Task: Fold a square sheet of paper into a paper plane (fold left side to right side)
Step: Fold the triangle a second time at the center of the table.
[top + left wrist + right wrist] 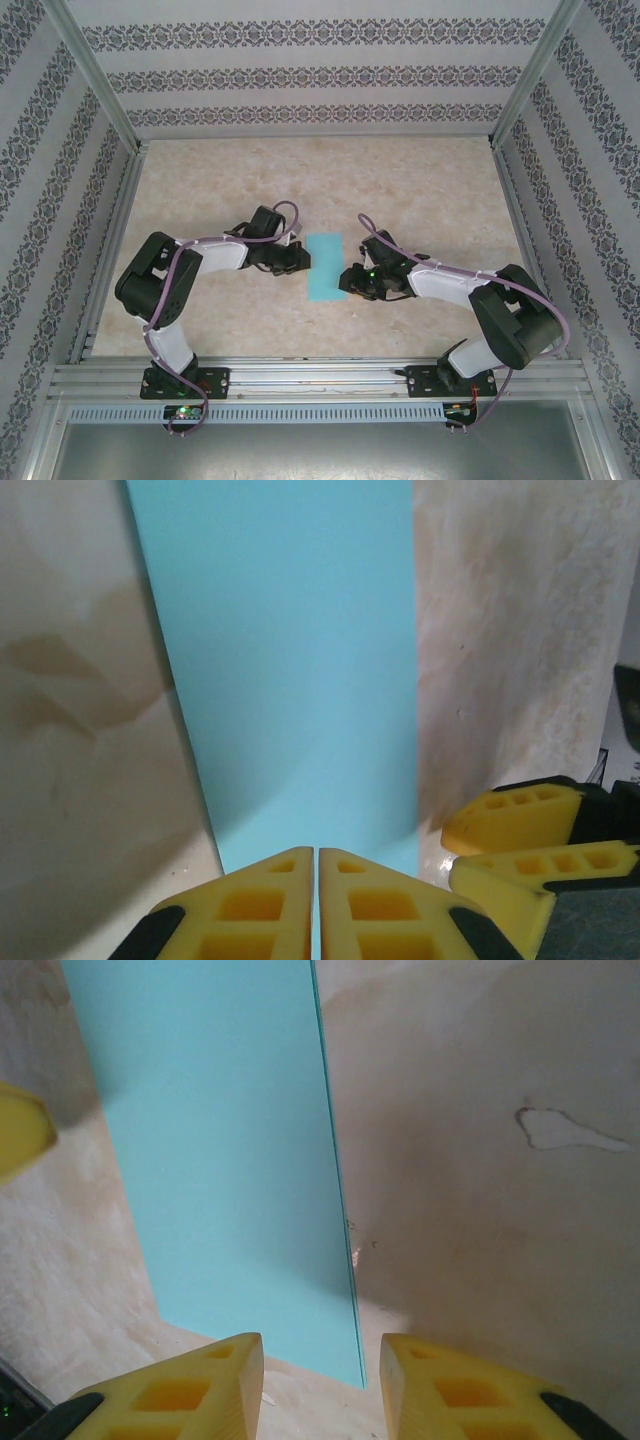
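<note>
- Your left wrist view cuts off the far end of the sheet of paper (290, 660). Its near edge runs under the left gripper (316, 852), so you cannot tell whether it is pinched or only touched.
- From above, both fingertip pairs are dark and small, so they are hard to read there.
- The sheet lies as a narrow turquoise strip mid-table (420, 190), between the grippers.
- Your left arm (165, 285) is bent at the elbow and reaches inward, its fingers (250, 905) pressed together.
- Your right arm (500, 310) mirrors it. The right gripper (322, 1345) has its fingers spread — they straddle the strip's near corner.
</note>
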Available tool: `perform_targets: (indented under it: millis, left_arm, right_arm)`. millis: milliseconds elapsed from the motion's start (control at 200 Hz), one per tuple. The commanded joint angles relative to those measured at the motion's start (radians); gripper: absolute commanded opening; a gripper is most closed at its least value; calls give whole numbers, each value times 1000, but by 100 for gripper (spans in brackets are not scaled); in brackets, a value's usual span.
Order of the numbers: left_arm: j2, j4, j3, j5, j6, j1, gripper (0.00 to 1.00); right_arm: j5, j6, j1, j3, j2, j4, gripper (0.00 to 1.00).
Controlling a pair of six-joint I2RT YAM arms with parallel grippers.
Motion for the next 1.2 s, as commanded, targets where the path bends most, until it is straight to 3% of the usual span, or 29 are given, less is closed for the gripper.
perform_targets:
  millis: [0, 465, 664, 1194]
  left_arm:
    - [28, 16, 6, 29, -23, -11, 9]
    - [84, -90, -8, -103, 3, -13, 5]
    - [82, -87, -30, -111, -2, -14, 4]
    - [86, -79, -33, -103, 0, -13, 4]
  right_arm:
    - [19, -18, 3, -3, 14, -26, 37]
    - [-22, -15, 2, -17, -28, -50, 37]
    - [-29, -16, 13, -16, -13, -69, 33]
    - [-6, -14, 46, 35, 44, -51, 33]
